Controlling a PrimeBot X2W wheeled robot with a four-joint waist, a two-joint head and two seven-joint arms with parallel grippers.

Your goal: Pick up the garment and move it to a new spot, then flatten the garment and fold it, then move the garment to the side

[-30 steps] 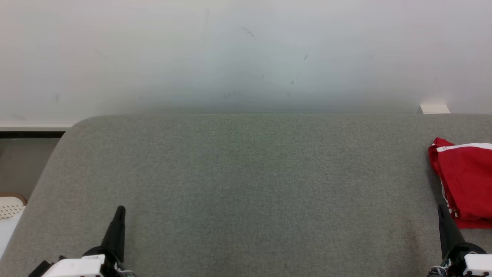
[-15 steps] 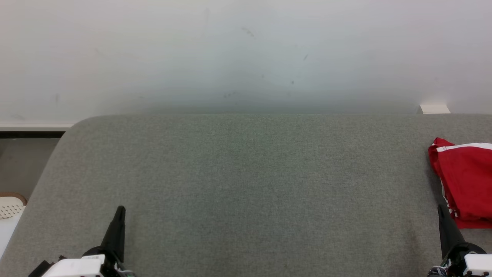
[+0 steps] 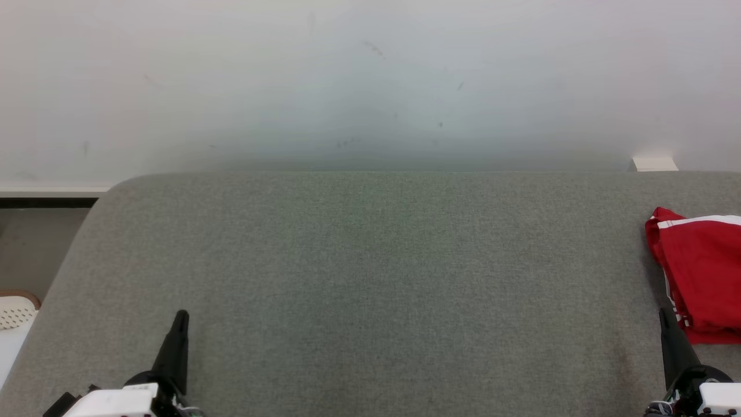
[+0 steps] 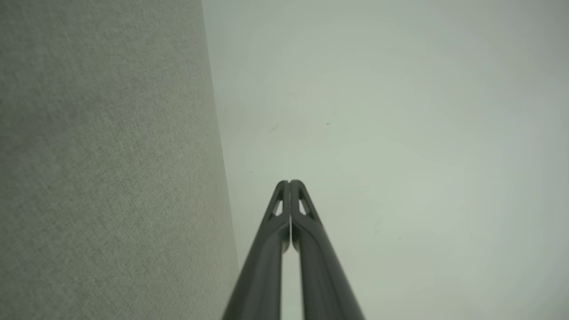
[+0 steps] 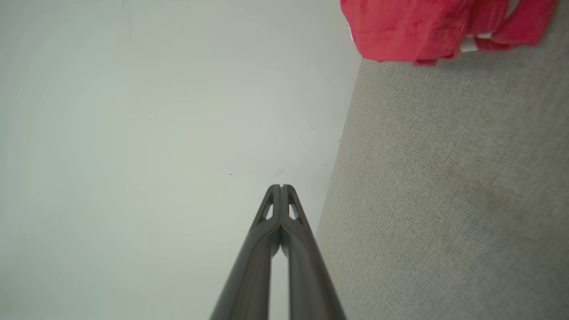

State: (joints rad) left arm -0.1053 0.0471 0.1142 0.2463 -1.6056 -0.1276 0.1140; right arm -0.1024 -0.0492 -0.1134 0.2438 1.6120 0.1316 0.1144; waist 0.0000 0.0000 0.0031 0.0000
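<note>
— Since the garment (image 3: pixel 700 272) lies heaped at the right edge of the grey surface (image 3: pixel 370 278), which arm is nearer?
— The right gripper (image 3: pixel 664 315), just beside it, fingers pressed together and empty; the left gripper (image 3: pixel 181 317), likewise clenched, sits well apart.

Soft, even, diffuse indoor light. In the head view the pale wall (image 3: pixel 370 87) darkens into a gray shadow band just above the gray cushion (image 3: pixel 370 278). Both wrist views look hazy with dimmer corners; the dark fingers (image 4: pixel 263 271) blur toward the bottom edge. The red garment (image 5: pixel 400 31), upper right of the right wrist view, is soft-focused.
</note>
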